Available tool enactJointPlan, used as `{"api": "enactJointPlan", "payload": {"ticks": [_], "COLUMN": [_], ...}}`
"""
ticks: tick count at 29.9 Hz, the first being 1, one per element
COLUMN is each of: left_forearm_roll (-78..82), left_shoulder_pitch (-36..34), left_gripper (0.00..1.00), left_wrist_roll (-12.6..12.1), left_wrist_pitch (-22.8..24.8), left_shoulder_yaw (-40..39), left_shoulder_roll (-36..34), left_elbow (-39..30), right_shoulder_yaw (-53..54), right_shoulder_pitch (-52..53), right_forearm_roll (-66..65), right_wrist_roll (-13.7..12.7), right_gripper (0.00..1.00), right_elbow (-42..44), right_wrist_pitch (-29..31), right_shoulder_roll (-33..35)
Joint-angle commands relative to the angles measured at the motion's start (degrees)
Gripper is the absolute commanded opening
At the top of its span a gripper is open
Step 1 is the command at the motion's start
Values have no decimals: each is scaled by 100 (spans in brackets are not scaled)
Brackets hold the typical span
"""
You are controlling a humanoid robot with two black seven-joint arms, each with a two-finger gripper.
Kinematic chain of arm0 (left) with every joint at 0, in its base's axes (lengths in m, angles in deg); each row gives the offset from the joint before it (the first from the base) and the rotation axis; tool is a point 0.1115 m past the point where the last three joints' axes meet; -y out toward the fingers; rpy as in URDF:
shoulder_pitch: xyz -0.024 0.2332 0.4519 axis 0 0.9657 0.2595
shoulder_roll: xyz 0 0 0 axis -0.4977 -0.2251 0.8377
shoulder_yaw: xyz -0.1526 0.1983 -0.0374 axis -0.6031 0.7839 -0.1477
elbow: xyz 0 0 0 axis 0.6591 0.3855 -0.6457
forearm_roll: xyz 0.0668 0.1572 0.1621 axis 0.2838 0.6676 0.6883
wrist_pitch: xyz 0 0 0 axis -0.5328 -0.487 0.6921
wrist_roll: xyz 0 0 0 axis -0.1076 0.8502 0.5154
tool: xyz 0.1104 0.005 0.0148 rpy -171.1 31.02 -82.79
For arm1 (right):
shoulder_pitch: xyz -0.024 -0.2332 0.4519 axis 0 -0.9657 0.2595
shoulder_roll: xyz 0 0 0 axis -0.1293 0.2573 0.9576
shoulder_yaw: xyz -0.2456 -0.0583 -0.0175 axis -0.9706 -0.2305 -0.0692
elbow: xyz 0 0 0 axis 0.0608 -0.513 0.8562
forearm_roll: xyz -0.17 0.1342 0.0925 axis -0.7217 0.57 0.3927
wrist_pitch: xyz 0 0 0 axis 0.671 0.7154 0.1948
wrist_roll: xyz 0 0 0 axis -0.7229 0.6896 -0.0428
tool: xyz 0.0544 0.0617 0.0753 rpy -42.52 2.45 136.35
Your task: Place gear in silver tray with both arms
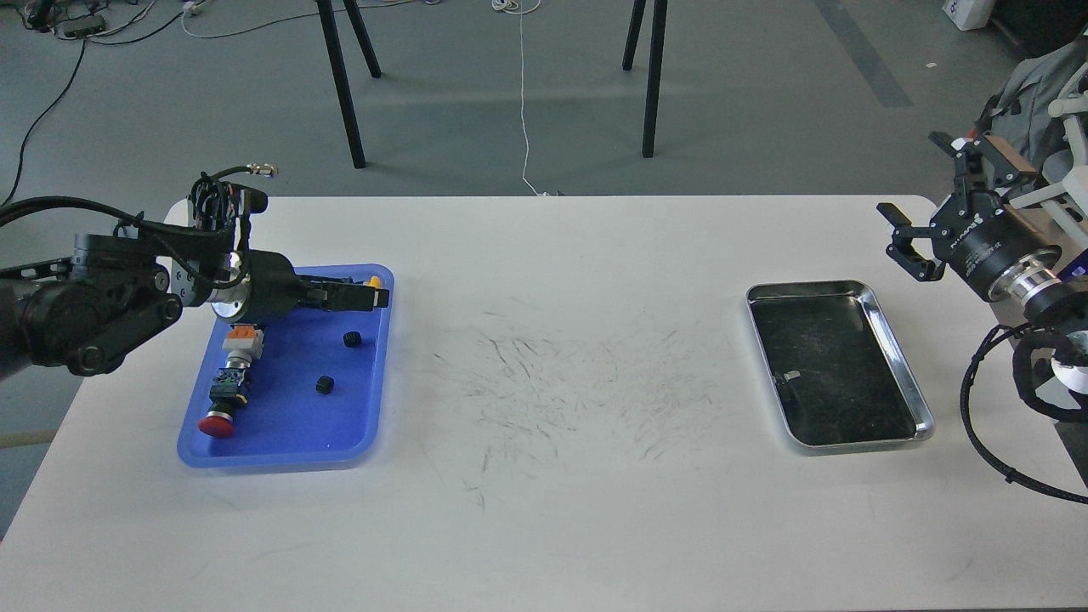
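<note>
Two small black gears [353, 339] [325, 385] lie in the blue plastic tray [280, 442] at the left of the white table. My left gripper [378, 297] reaches in from the left and hovers over the tray's far part, above and behind the gears. Its dark fingers cannot be told apart. The silver tray [833, 365] sits empty at the right, with a dark scuffed floor. My right gripper [911, 200] is open and empty. It is raised above the table's right edge, beyond the silver tray's far right corner.
The blue tray also holds a red push-button switch [223, 406], an orange and white part [242, 338] and a yellow piece [374, 280] behind the left gripper. The table [561, 382] between the trays is bare and scuffed. Black stand legs [344, 85] are on the floor beyond.
</note>
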State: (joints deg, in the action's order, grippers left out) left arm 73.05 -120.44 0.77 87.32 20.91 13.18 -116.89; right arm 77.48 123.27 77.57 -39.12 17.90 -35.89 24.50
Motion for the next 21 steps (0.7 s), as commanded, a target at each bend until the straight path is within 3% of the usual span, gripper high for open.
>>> {"api": "enactJointPlan", "payload": {"ticks": [1,14,21], "left_forearm_roll": [701,1379,1388], "left_shoulder_pitch": [-1,-1,-1], "left_gripper": [100,99,89], "left_wrist_roll": [-1,-1,-1], "left_wrist_pitch": [-75,-119,-295], "left_shoulder_yaw": [78,368,386], "left_shoulder_roll": [-89,-546,-581], "left_elbow": [-18,-448,-457], "right_shoulder_yaw": [0,-9,0], "right_shoulder_pitch": [-9,-18,-53], "right_forearm_roll": [0,0,0], "right_wrist_roll": [0,0,0], "right_gripper": [98,98,98], "right_elbow": [-1,-1,-9], "right_wrist_pitch": [0,0,0], "right_shoulder_roll": [8,8,43]}}
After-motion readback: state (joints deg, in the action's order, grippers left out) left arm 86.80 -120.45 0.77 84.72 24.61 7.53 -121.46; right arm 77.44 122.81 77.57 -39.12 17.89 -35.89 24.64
